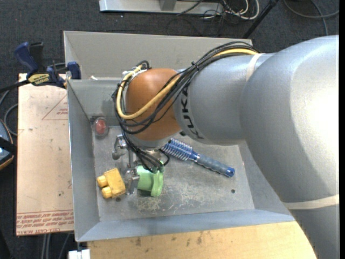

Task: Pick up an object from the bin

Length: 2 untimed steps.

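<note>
Gripper (pixel 131 180) down at the bin's (pixel 215 192) near-left corner.
I see it between a yellow block (pixel 111 184) and a green plastic piece (pixel 151 182); its opening I can't tell.

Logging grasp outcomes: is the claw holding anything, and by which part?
Cannot be told. The claw sits low between a green rounded plastic piece and a yellow plastic block in the grey metal bin; no grip on either is visible.
</note>
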Available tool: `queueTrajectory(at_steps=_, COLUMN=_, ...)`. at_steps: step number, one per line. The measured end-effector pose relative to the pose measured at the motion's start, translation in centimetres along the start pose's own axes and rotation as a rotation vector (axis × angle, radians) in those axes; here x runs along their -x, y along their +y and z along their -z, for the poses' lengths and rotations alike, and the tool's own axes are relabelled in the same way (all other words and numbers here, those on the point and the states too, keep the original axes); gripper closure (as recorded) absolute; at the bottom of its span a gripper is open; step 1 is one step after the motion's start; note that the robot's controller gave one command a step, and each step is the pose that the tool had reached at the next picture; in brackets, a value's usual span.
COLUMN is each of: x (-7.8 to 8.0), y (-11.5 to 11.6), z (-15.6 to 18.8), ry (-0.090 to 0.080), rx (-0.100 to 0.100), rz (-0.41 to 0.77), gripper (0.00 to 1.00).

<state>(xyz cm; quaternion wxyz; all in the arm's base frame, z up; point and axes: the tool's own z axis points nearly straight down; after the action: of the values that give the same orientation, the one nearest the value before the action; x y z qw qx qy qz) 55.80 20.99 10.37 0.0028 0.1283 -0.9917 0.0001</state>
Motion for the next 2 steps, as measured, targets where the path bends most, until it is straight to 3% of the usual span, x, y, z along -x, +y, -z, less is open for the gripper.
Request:
queueTrajectory(at_steps=1, x=0.10, y=1.25, z=-2.91, ry=-0.010, rx=0.001, rz=-0.121, gripper=0.00)
queueTrajectory(at_steps=2, x=0.31, y=1.28, z=-2.57, ry=-0.017, rx=0.005, rz=-0.124, gripper=1.00)
